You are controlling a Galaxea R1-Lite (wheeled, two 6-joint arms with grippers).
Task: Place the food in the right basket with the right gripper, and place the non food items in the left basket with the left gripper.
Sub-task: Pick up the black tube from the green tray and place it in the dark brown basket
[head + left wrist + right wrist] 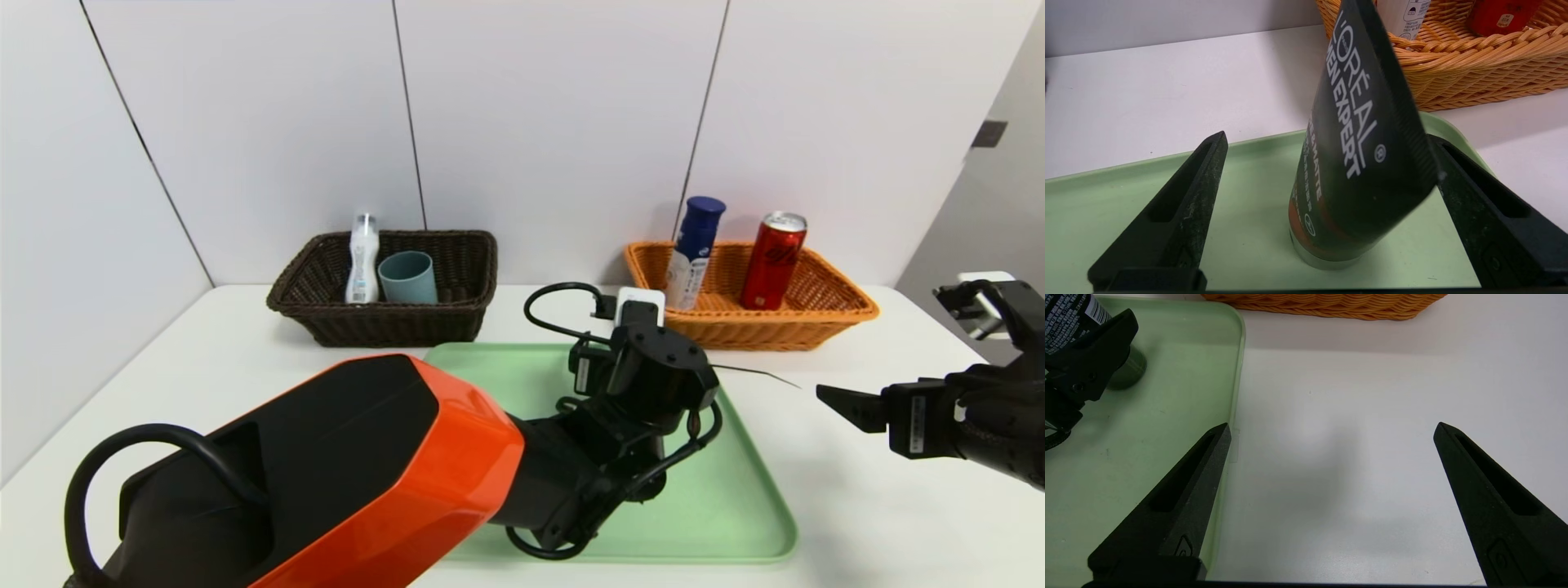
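Your squeeze tube (1359, 163) stands cap-down on the green tray (1126, 212), center of the left wrist frame, between the spread fingers of the left gripper (1327, 163), ready for pinching. The right gripper (1331, 433), also spread, waits over bare table at right

In the head view the left arm's orange-and-black body hides the left gripper (1327, 163), the squeeze tube (1359, 163) and much of the green tray (735, 506). The left wrist view cuts off the tube's crimped end and shows only a corner of the orange basket (1474, 73). The right arm runs off the picture's right edge.
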